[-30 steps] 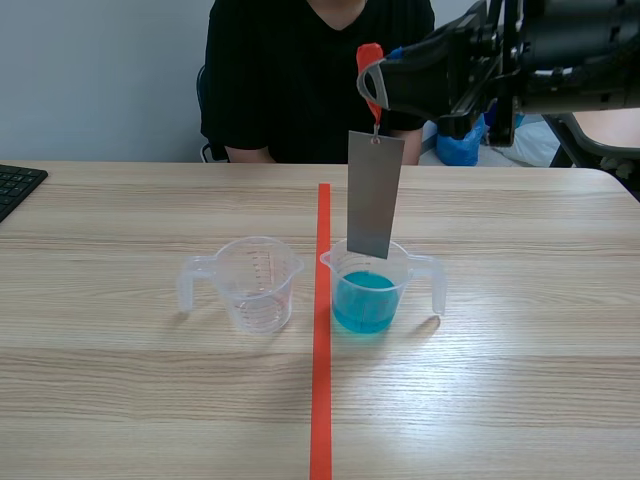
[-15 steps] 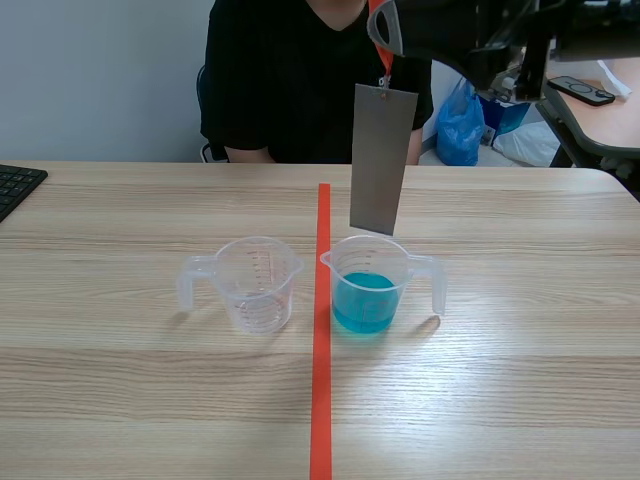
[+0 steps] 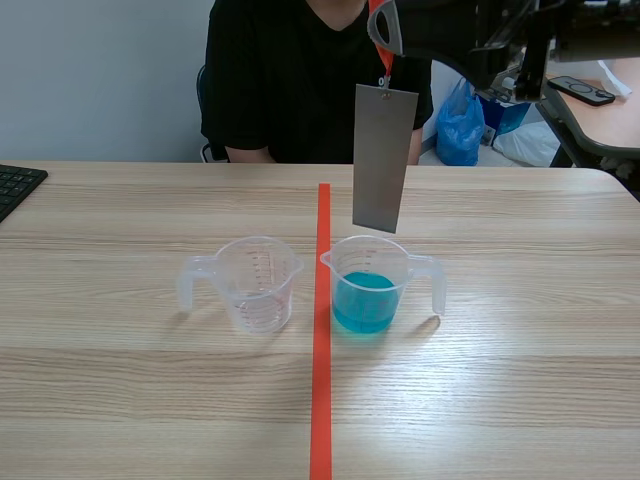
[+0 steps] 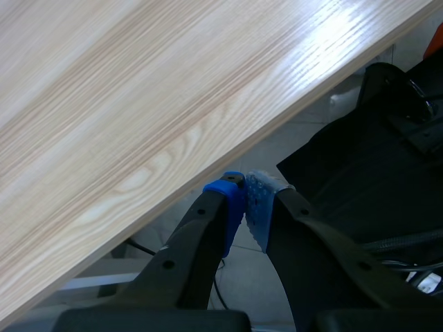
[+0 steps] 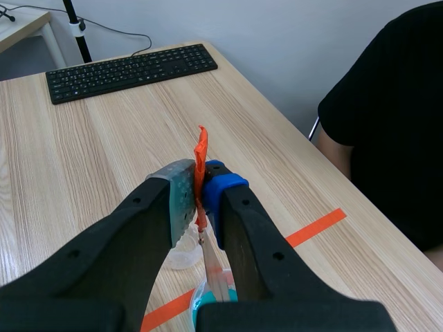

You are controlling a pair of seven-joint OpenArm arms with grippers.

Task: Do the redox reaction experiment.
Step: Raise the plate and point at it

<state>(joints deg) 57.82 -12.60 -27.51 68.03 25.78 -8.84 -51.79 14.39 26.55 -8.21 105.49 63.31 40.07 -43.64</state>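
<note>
Starting close in: the left gripper (image 4: 246, 200) is clenched on nothing, pads pressed together, parked down past the table (image 4: 138, 104) edge and out of play. Out on the table, two clear plastic measuring cups sit either side of the orange tape line (image 3: 321, 380), well below the right gripper (image 3: 384, 28): an empty cup (image 3: 252, 283) and the blue-solution cup (image 3: 372, 285), handles pointing outward.

Now look up. The grey metal plate (image 3: 383, 158) dangles straight under that gripper, and its lower edge seems to be just above the blue cup's far rim, not in the liquid. The gripper is pinched tight on the orange strap (image 5: 201, 149) the plate hangs from.

Dipping looks like the job here, and it wants patience. Let any swing die, centre the plate over the cup's mouth, then descend straight so the edge misses the rim, because that light cup could tip. Beyond it all, a person (image 3: 290, 80) in black sits across the table.
</note>
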